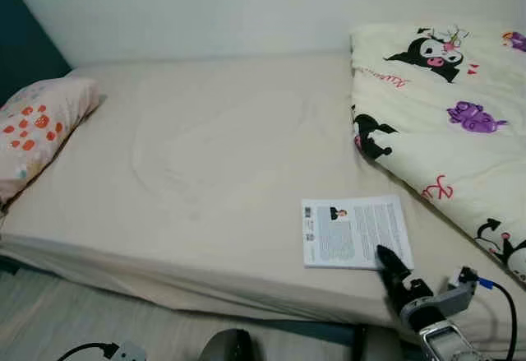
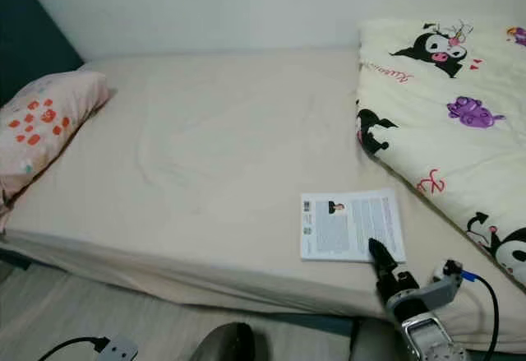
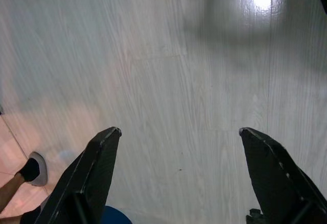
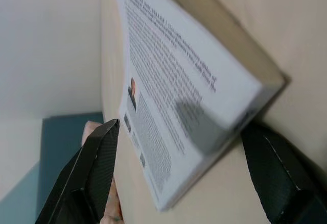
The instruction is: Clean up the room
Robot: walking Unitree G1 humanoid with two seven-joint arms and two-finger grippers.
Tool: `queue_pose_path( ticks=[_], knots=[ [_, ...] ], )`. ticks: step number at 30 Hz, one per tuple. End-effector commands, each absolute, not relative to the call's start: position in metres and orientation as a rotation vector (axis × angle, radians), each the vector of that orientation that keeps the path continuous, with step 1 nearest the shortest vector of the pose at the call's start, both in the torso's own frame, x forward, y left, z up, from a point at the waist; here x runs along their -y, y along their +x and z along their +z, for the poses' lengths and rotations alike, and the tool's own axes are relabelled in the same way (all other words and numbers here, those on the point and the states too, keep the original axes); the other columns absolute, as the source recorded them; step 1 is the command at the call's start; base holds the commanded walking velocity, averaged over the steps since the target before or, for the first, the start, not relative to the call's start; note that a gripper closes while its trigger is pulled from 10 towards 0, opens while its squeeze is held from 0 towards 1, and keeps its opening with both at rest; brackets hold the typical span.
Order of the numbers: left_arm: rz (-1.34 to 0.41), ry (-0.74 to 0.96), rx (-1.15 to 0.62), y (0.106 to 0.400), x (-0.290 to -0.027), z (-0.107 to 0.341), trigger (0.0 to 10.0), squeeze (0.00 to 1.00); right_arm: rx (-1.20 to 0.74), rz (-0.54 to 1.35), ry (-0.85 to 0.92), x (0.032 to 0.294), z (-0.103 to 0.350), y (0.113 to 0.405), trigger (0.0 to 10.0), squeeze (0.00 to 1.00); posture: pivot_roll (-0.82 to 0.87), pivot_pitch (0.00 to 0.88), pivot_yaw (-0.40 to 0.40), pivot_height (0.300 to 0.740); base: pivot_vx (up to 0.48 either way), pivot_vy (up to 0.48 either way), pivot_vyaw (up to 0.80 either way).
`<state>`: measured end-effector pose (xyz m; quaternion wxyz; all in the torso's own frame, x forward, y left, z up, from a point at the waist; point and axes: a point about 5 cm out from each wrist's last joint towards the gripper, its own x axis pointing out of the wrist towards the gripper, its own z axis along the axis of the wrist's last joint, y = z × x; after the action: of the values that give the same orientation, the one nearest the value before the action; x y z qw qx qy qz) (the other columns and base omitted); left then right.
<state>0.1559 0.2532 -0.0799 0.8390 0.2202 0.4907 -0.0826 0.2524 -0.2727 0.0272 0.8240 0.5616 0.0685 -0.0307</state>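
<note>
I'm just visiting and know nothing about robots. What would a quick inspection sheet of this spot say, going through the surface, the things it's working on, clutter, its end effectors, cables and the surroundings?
Surface: bed with a bare beige sheet, a little wrinkled.
Job's things: book, back cover up, near the bed's front edge.
Clutter: cartoon-print duvet bunched on the robot's right; pillow with orange spots on its left.
Grippers: right end effector open, fingers on either side of the book's corner; left end effector open, pointing at the floor.
Cables: black cable at the right wrist.
Surroundings: white wall; dark headboard; a person's foot on the floor.
</note>
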Motion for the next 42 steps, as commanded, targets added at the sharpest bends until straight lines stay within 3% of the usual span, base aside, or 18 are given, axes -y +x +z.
queue_pose_path(
  ticks=[1,11,12,19,25,29,31,32,34,35,36,37,40,42],
  knots=[
    [-0.164,0.495,-1.073,0.145,-0.272,-0.078,10.0,0.00,-0.167,-0.176,1.222,0.277,0.013,0.247,10.0,0.00,0.14,0.235,0.240,0.591,0.000,0.000,0.00],
    [-0.143,0.494,-1.059,0.139,-0.290,-0.072,10.0,0.00,-0.132,-0.260,1.234,0.282,0.016,0.266,10.0,0.00,0.21,0.262,0.242,0.591,0.000,0.000,0.00],
    [-0.131,0.486,-1.054,0.139,-0.291,-0.071,10.0,0.00,-0.103,-0.251,1.237,0.283,0.020,0.270,0.0,0.00,0.23,0.266,0.234,0.591,0.000,0.000,0.00],
    [-0.002,0.398,-0.952,0.162,-0.295,-0.059,10.0,0.00,-0.009,-0.157,1.214,0.287,0.046,0.292,0.0,0.00,0.20,0.246,0.199,0.591,0.000,0.000,0.00],
    [0.264,0.206,-0.700,0.229,-0.313,-0.012,10.0,0.00,0.032,-0.039,1.170,0.289,0.063,0.301,0.0,0.00,0.14,0.170,0.158,0.591,0.000,0.000,0.00],
    [0.336,0.118,-0.547,0.263,-0.320,0.020,10.0,0.00,0.058,0.027,1.160,0.287,0.072,0.304,0.0,0.00,0.11,0.130,0.141,0.591,0.000,0.000,0.00],
    [0.379,-0.047,-0.369,0.295,-0.321,0.055,10.0,0.00,0.066,0.147,1.117,0.273,0.085,0.311,0.0,0.00,0.09,0.110,0.132,0.591,0.000,0.000,0.00],
    [0.379,-0.047,-0.369,0.295,-0.321,0.055,10.0,0.00,0.066,0.147,1.117,0.273,0.085,0.311,0.0,0.00,0.09,0.110,0.132,0.591,0.000,0.000,0.00],
    [0.240,-0.396,-0.170,0.332,-0.301,0.094,10.0,0.00,0.167,0.366,1.064,0.245,0.124,0.320,0.0,0.00,0.06,0.042,0.114,0.591,0.000,0.000,0.00],
    [0.240,-0.396,-0.170,0.332,-0.301,0.094,10.0,0.00,0.167,0.366,1.064,0.245,0.124,0.320,0.0,0.00,0.06,0.042,0.114,0.591,0.000,0.000,0.00],
    [0.162,-0.513,-0.105,0.343,-0.292,0.106,10.0,0.00,0.207,0.434,1.048,0.236,0.138,0.322,0.0,0.00,0.05,0.029,0.114,0.591,0.000,0.000,0.00],
    [-0.020,-0.705,-0.034,0.355,-0.275,0.122,10.0,0.00,0.288,0.494,1.039,0.230,0.163,0.323,0.0,0.00,0.04,0.008,0.116,0.591,0.000,0.000,0.00],
    [-0.143,-0.818,0.012,0.361,-0.264,0.133,10.0,0.00,0.335,0.522,1.035,0.229,0.177,0.324,0.0,0.00,0.04,0.003,0.117,0.591,0.000,0.000,0.00],
    [-0.447,-0.917,0.050,0.362,-0.235,0.144,10.0,0.00,0.420,0.580,1.020,0.228,0.206,0.325,0.0,0.00,0.03,0.000,0.120,0.591,0.000,0.000,0.00]
  ],
)
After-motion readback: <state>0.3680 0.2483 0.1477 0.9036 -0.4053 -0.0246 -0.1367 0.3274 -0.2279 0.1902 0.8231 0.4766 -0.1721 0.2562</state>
